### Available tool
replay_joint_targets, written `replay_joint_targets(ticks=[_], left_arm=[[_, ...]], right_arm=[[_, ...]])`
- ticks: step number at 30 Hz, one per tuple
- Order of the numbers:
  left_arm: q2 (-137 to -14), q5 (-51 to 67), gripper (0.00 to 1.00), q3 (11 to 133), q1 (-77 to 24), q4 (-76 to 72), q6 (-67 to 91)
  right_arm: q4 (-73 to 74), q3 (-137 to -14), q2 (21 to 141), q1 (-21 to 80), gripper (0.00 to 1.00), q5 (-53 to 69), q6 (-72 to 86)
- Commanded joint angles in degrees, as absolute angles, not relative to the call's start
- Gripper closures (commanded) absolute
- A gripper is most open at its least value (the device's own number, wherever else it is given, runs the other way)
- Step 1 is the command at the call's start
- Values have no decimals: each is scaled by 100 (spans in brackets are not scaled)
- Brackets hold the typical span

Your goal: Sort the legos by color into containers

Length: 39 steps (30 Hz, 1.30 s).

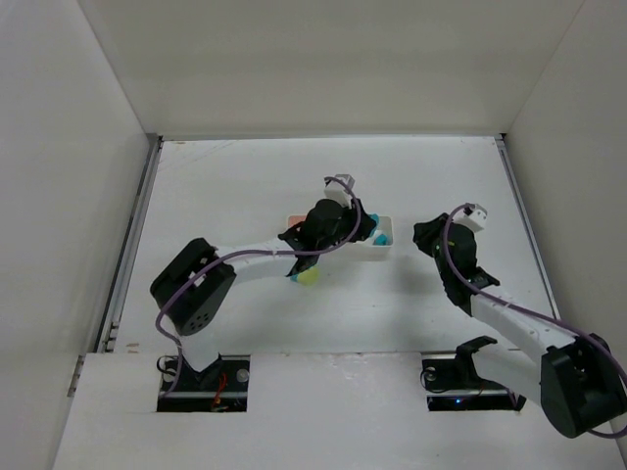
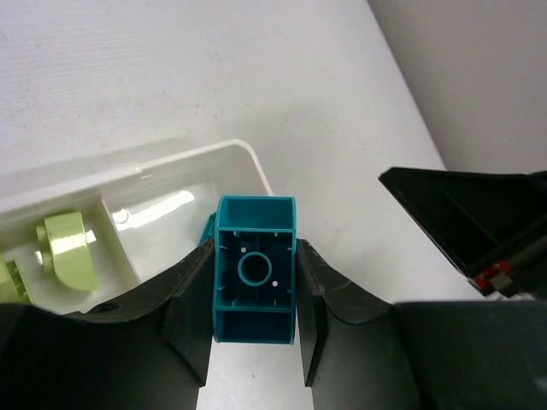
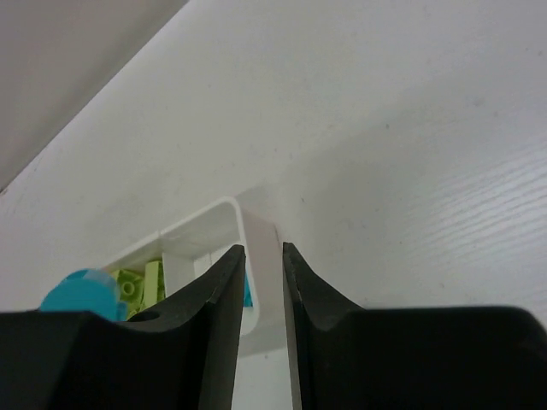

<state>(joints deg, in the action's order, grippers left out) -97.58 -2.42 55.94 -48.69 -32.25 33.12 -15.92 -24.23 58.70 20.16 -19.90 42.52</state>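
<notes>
Legos lie in more than one place: nearest the arm bases, a yellow-green block (image 1: 309, 278) sits loose on the worktop (image 1: 245, 176), just on the near side of the left arm. Above it, the left end effector (image 2: 254, 290) pinches a teal block (image 2: 255, 269) by its two side walls, hollow underside facing the wrist camera, held over the right end of the tray (image 2: 244, 158). Beyond the fingers, the tray's end compartment shows a sliver of teal beside the left finger, and the next compartment holds a curved yellow-green piece (image 2: 68, 249). In the overhead view the far left compartment shows orange-red (image 1: 294, 219). The right end effector (image 3: 263, 249) is off the tray's right end, near it, and in the overhead view appears apart from it. Its fingers are drawn almost together with only a thin slit between them, and nothing is seen in their grip. Through that slit the tray's rounded corner shows, with yellow-green and teal pieces behind the left finger.
</notes>
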Motion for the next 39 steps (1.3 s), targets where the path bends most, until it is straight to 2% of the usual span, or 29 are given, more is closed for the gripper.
replay_joint_targets(ticks=[1,7,15,17,20,24,29,32,36,39], left_arm=[[-10054,-395,84,6151,-4935,-3156,2471],[-10572,-343,82,6653,-4979,-2865,2118],[-11004,-238,77,6873,-4856,-2988,2416],[-11065,-159,73,6882,-4803,-3032,2522],[-11039,-132,57,6838,-4733,-3041,2584],[-10785,-149,43,6645,-4715,-3067,2566],[-10267,-184,39,6346,-4785,-3146,2531],[-9775,-325,42,6013,-4742,-3138,2601],[-8774,-772,46,5171,-4645,-3059,2803],[-7826,-1036,50,4380,-4531,-2831,3014]], right_arm=[[-2091,-2373,5897,2017,69,-1776,4491],[-2188,-2320,5766,2017,66,-1582,4544],[-2188,-2259,5590,1999,60,-1600,4562],[-2188,-2259,5581,1999,59,-1608,4562],[-2188,-2259,5590,1999,54,-1608,4562],[-2188,-2259,5590,1999,49,-1644,4544],[-2188,-2303,5625,2017,48,-1740,4465],[-2188,-2390,5625,2209,54,-1758,4298],[-2232,-2601,5668,2762,68,-1758,3947],[-2197,-2882,5923,3360,71,-1767,3631]])
